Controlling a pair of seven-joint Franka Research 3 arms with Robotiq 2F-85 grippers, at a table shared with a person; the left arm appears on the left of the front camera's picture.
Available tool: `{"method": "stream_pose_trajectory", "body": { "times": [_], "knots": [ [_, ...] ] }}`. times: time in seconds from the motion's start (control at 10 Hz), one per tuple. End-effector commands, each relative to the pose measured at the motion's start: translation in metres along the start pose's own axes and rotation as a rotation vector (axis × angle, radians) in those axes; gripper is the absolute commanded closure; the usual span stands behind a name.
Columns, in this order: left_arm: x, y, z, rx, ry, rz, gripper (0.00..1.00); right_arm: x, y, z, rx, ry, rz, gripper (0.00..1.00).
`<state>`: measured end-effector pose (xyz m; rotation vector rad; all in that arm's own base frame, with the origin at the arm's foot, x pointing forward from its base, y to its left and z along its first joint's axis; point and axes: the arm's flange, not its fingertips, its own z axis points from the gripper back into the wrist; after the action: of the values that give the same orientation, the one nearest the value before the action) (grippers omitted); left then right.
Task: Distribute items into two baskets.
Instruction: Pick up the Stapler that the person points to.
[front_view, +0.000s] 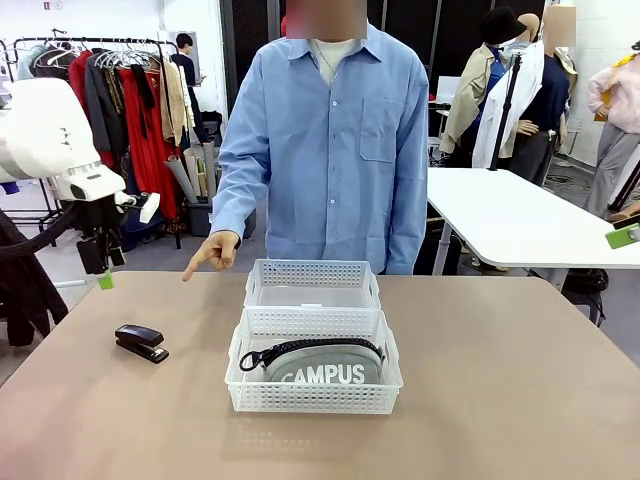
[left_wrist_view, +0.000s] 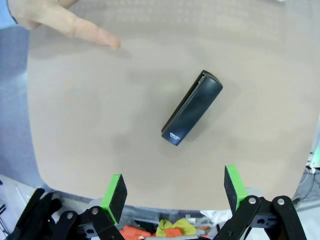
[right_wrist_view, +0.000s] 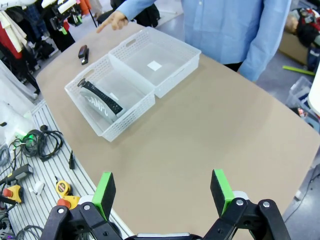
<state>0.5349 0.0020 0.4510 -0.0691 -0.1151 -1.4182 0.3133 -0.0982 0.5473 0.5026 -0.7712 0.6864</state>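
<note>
Stapler (left_wrist_view: 192, 108) below downward-pointing left end effector (left_wrist_view: 174, 187), released, empty; right end effector (right_wrist_view: 162, 187) released too.

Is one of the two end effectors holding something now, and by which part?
Nothing is held. The left end effector hangs open, clear of the stapler; the right end effector is open over the table.

Grey pouch (front_view: 322, 365) lettered white, black stapler (front_view: 140, 342), 2 white perforated baskets (front_view: 313, 397), tan table (front_view: 500, 380), blue shirt (front_view: 330, 150).

"CAMPUS" on pouch (front_view: 322, 366) (stapler (left_wrist_view: 192, 107) logo unclear)
</note>
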Motion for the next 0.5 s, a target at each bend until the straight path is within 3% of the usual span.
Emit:
{"method": "stream_pose_trajectory", "body": {
  "times": [0.0,0.4],
  "knots": [
    [-0.006,0.007,-0.009,0.022,-0.021,-0.063,0.00,0.001,-0.001,0.001,0.010,-0.018,0.008,0.00],
    [0.010,-0.004,-0.039,0.106,-0.047,-0.169,0.00,0.001,-0.001,0.001,0.010,-0.018,0.008,0.00]
  ]
}}
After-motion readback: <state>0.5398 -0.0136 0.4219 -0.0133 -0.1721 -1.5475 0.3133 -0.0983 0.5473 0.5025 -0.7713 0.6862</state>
